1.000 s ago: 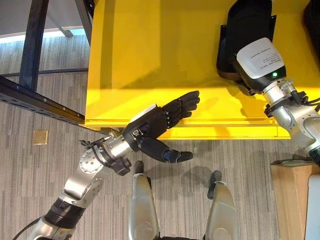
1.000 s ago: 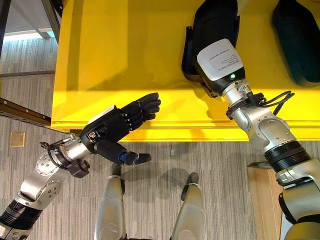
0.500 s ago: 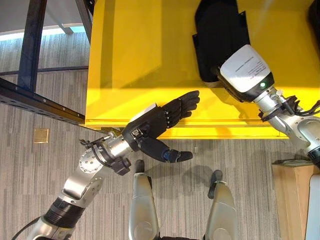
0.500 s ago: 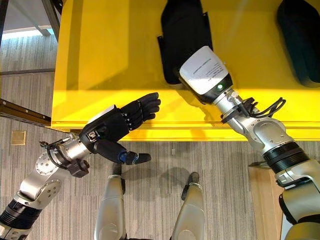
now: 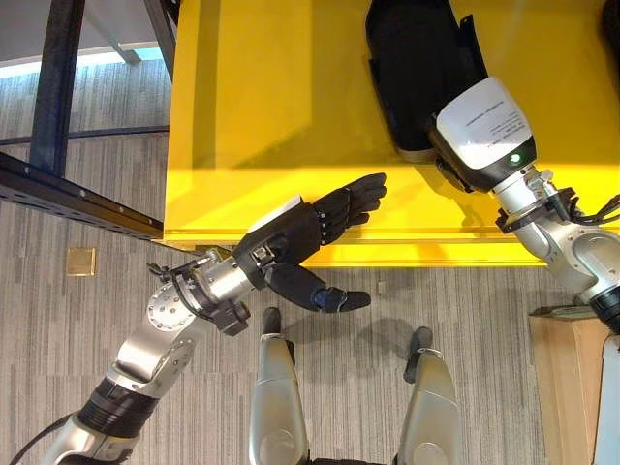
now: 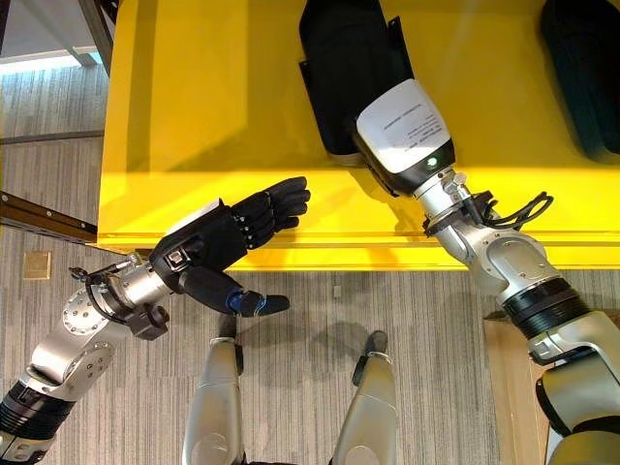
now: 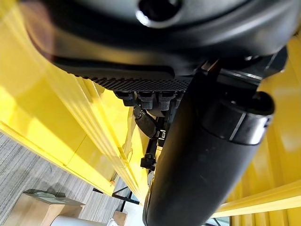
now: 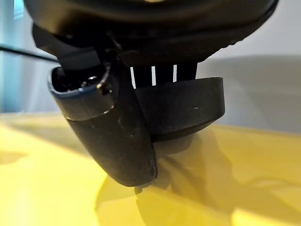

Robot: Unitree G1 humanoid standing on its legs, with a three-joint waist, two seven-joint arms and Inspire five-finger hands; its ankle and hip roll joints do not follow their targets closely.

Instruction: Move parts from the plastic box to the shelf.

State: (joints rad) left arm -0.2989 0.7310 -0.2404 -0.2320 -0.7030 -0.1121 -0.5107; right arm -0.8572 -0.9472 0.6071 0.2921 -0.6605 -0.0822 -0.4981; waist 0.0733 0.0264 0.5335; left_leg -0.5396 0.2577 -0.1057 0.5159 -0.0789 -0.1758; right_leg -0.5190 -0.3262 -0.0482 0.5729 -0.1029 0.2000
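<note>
Nearest, at the front edge of the yellow shelf (image 5: 252, 97): left hand (image 5: 308, 231) held flat, fingers (image 5: 356, 199) straight and reaching just over the shelf lip, thumb standing out below over the floor, holding nothing.

Farther in, on the shelf surface: right hand (image 6: 373, 160) closed on a black part (image 6: 344, 68). In the right wrist view, thumb (image 8: 108, 136) pressed against the rim of the part (image 8: 181, 110), fingers behind it, so a real pinch and not only a touch. Part low over the yellow surface or resting on it; cannot tell which. Second black part (image 6: 581, 73) lying well apart at the far right of the shelf.

Probably the placing step, with release still to come.

Possible trouble: opening the hand while the part is tilted or not fully down, then sliding or tipping of the part. Also possible: dragging the part toward the front edge when pulling the arm away, if a finger catches the rim. Small risk also from the left hand near the lip, if moved sideways.
</note>
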